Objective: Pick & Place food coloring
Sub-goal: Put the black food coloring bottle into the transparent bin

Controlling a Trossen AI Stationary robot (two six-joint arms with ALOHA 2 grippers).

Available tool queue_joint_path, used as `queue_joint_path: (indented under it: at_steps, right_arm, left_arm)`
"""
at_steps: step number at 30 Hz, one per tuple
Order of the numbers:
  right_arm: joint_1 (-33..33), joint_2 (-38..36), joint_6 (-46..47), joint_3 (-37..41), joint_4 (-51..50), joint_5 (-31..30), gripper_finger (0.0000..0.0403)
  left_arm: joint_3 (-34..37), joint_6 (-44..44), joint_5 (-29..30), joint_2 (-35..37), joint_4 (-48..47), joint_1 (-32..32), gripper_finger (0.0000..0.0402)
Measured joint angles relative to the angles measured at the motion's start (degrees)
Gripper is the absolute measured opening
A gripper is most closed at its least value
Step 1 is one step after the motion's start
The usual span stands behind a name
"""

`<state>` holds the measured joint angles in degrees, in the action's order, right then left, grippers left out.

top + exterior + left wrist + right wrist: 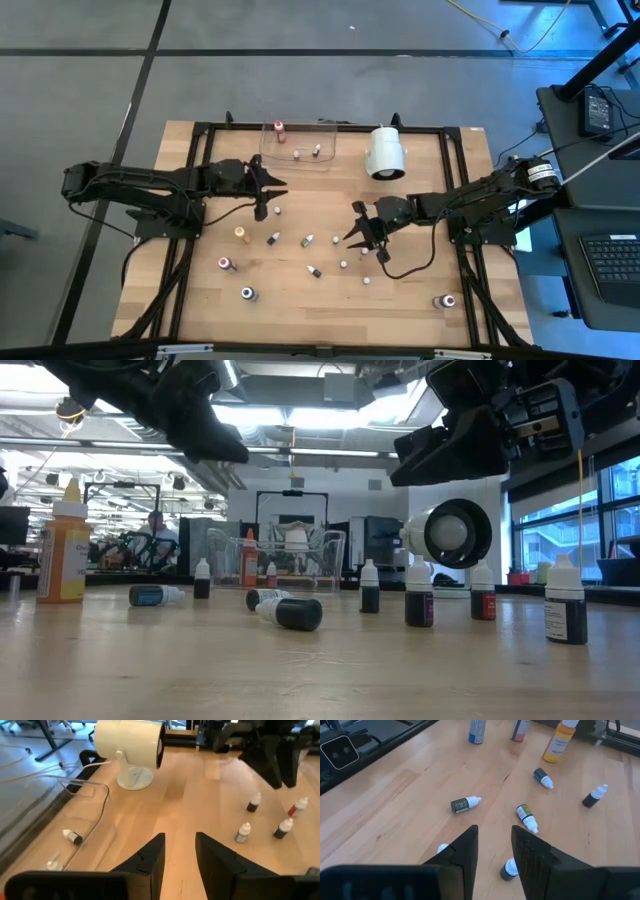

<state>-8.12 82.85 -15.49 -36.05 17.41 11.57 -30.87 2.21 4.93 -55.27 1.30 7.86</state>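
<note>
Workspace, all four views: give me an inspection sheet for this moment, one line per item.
Surface: wooden table, bare between items.
Job's things: food coloring bottles scattered mid-table, some standing, some lying; a few already in the clear tray at the far edge.
Clutter: white cylinder on its stand beside the tray.
Grippers: left gripper near the tray, right gripper above the scattered bottles; both narrowly parted, holding nothing.
Cables: black cable looping on the table by the right arm.
Surroundings: keyboard on a side desk; a person far behind.
</note>
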Motion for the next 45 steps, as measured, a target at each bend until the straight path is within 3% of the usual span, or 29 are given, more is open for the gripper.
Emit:
queue_joint_path:
  at_steps: [7, 13, 19, 25, 38, 45]
  right_arm:
    - [0.00, 0.02, 0.00, 0.00, -0.02, 0.00, 0.0120]
    - [0.00, 0.02, 0.00, 0.00, -0.02, 0.00, 0.0120]
    - [0.00, 0.02, -0.02, -0.02, -0.09, 0.00, 0.0120]
    - [0.00, 0.02, 0.00, -0.02, -0.12, 0.00, 0.0120]
    - [0.02, 0.02, -0.02, -0.04, -0.43, 0.00, 0.0120]
    - [0.00, 0.02, -0.02, -0.04, -0.52, 0.00, 0.0120]
  left_arm:
    - [-0.02, 0.20, -0.19, 0.00, 0.04, 0.00, 0.0114]
    - [-0.01, -0.37, -3.21, -0.74, 0.63, 0.00, 0.0163]
    - [0.04, -1.77, -2.51, -2.03, 0.94, 0.11, 0.0196]
    - [0.04, 2.23, -3.33, -2.12, 1.48, 0.11, 0.0195]
    - [0.04, -5.93, -5.77, -9.16, 1.50, 0.07, 0.0193]
    - [0.04, -6.03, -7.58, -13.99, 0.81, 0.11, 0.0196]
